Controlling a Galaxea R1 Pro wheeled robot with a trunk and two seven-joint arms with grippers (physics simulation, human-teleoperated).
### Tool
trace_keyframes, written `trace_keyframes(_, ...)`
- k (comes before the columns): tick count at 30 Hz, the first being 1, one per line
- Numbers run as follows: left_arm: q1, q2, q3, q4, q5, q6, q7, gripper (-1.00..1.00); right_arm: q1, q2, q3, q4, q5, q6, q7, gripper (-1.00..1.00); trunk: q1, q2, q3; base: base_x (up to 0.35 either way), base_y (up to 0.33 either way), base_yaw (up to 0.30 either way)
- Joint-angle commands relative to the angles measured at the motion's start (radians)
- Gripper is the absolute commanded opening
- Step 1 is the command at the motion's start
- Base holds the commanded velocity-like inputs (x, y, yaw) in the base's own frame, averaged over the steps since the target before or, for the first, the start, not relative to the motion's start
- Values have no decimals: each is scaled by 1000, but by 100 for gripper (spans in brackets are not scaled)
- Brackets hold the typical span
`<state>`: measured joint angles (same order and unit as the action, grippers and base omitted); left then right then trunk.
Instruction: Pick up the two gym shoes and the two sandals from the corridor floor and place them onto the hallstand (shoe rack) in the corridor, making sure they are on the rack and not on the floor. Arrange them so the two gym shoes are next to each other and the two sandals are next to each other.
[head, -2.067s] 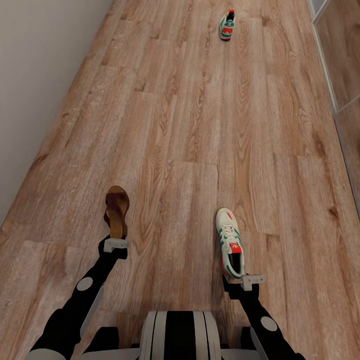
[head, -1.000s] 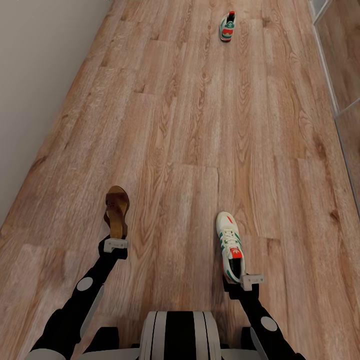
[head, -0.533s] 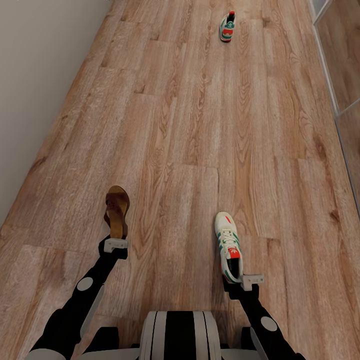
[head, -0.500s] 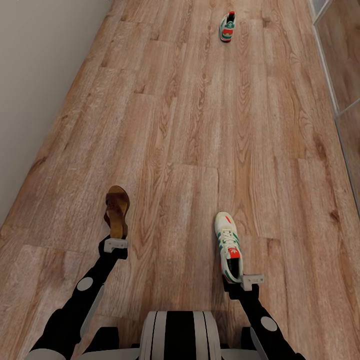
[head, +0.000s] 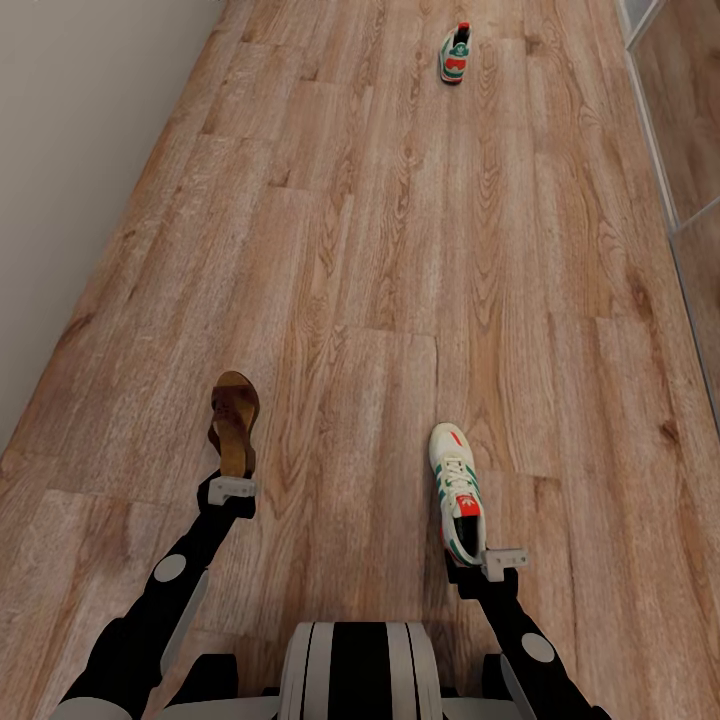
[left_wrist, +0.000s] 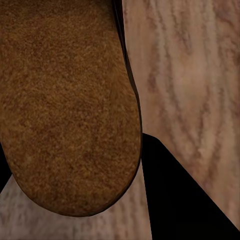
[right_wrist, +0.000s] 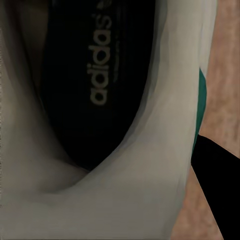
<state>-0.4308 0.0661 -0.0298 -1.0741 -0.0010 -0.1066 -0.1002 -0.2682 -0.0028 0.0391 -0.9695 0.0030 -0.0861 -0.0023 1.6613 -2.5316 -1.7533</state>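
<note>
My left gripper is shut on the heel end of a dark brown sandal, which is level, footbed up, just above the wood-grain corridor floor. Its tan footbed sits close up in the left wrist view, beside a black finger. My right gripper is shut on the heel of a white gym shoe with green stripes, toe pointing away. The shoe's dark insole shows in the right wrist view. The second gym shoe stands far ahead on the floor. The other sandal and the hallstand are out of view.
A plain beige wall runs along the left side of the corridor. Glossy door panels with a pale frame line the right side. My trunk is at the lower edge, between the arms.
The gym shoe in my right gripper has shifted slightly left and toward me. The left arm and its sandal have stayed put, and the far shoe has not moved.
</note>
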Motion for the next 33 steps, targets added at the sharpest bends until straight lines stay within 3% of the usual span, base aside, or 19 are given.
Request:
trace_keyframes(1, 0, 1, -1, 0, -4, -2, -1, -100, 0, 0, 1, 1, -1, -3, 1, -100, 0, 0, 0, 0, 0, 0)
trace_keyframes(21, 0, 1, -7, 0, -4, -2, -1, -100, 0, 0, 1, 0, -1, -3, 3, -100, 0, 0, 0, 0, 0, 0)
trace_keyframes(33, 0, 1, -9, 0, -4, -2, -1, -100, 0, 0, 2, 0, -1, -3, 4, -100, -6, 3, 48, 0, 0, 0)
